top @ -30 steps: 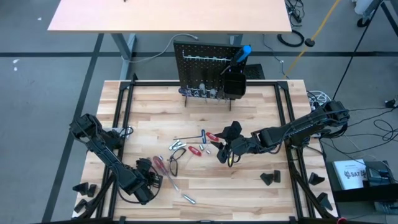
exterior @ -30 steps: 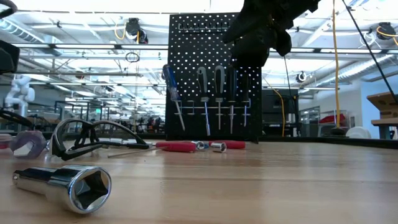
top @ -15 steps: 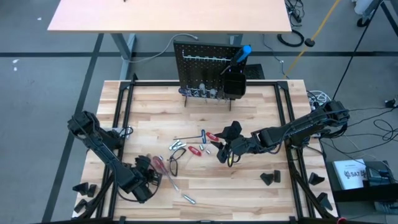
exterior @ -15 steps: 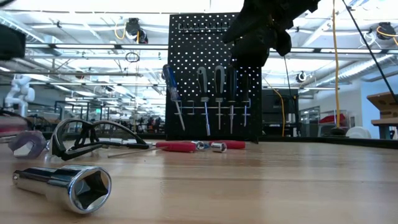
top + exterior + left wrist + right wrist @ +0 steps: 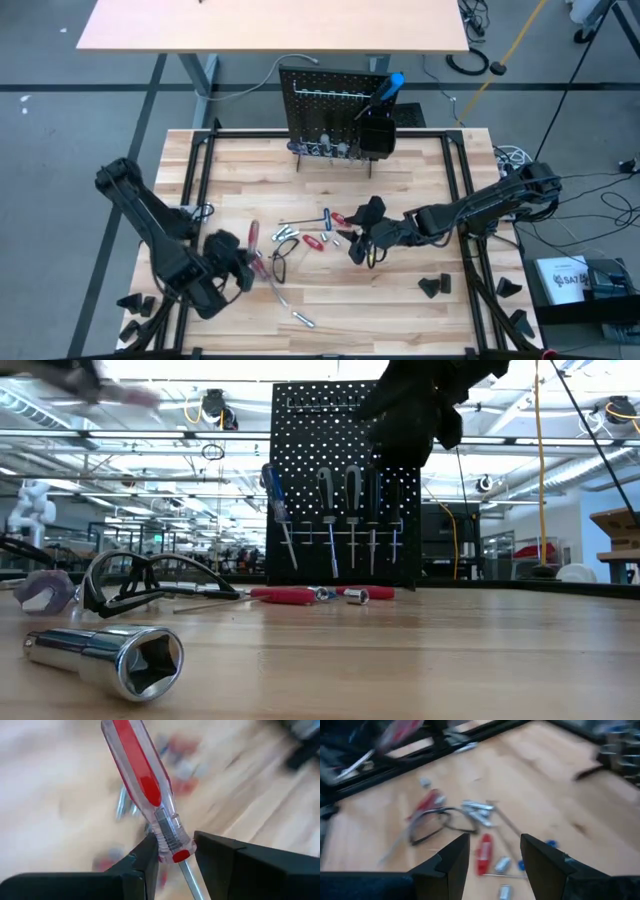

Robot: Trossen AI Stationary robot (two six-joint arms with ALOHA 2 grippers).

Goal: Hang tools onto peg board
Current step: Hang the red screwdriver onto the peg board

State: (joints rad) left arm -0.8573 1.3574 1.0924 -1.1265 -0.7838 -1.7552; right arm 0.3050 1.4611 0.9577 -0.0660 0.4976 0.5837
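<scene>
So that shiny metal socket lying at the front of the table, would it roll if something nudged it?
Probably. The socket is a smooth round cylinder lying on its side on the flat wooden table. It looks like solid steel, so likely heavy for its size, and its polished surface may be slippery to pinch.

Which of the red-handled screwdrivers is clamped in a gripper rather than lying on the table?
The clear, red-striped screwdriver, pinched at its collar between the left gripper fingers; the other red-handled tools lie loose on the wooden table.

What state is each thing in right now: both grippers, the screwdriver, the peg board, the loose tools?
Left gripper: shut on red-handled screwdriver, lifted off the table.
Right gripper: fingers open, empty, over the table's middle.
Peg board: upright, several screwdrivers hanging.
Loose tools: lying flat on the table.
</scene>
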